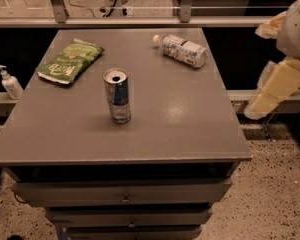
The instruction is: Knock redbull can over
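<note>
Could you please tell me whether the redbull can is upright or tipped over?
Upright: the redbull can stands on its base, top up, on the table; the gripper hangs beyond its right edge.

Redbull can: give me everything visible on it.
The redbull can is slim, blue-and-silver metal with a small red logo and a silver top with an opening. It stands upright near the middle of the grey table, touching only the tabletop. The end effector hangs beyond the table's edge at the view's right, well apart from it.
</note>
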Robot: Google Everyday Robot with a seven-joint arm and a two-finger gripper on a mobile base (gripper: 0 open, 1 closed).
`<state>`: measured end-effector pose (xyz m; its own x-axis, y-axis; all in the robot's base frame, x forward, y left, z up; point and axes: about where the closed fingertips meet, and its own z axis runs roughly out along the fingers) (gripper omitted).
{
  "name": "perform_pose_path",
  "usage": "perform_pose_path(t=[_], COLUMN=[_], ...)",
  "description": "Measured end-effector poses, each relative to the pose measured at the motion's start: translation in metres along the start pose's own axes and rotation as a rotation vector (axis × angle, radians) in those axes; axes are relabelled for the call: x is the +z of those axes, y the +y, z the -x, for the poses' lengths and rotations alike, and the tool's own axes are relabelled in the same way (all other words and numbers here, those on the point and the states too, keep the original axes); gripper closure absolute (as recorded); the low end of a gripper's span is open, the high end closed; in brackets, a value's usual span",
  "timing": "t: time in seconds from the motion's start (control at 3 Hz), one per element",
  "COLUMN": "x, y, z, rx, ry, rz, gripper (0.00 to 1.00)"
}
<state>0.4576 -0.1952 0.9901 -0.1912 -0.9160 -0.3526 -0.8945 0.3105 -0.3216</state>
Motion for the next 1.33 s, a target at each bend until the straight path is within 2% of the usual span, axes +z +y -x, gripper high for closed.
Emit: perform_pose_path(t=[0.33, 0.67, 1.0, 1.33], x=[0.029, 0.064, 0.088, 0.109], y=[-0.008, -0.015, -0.005, 0.013], z=[0.027, 0.067, 0.108, 0.149], rx=[0.058, 0.128, 0.175, 0.197], ry=[-0.191, -0.413, -0.604, -0.754], rz=[0.027, 0.073, 0.120, 0.161], gripper=[0.00, 0.00, 0.00, 0.00])
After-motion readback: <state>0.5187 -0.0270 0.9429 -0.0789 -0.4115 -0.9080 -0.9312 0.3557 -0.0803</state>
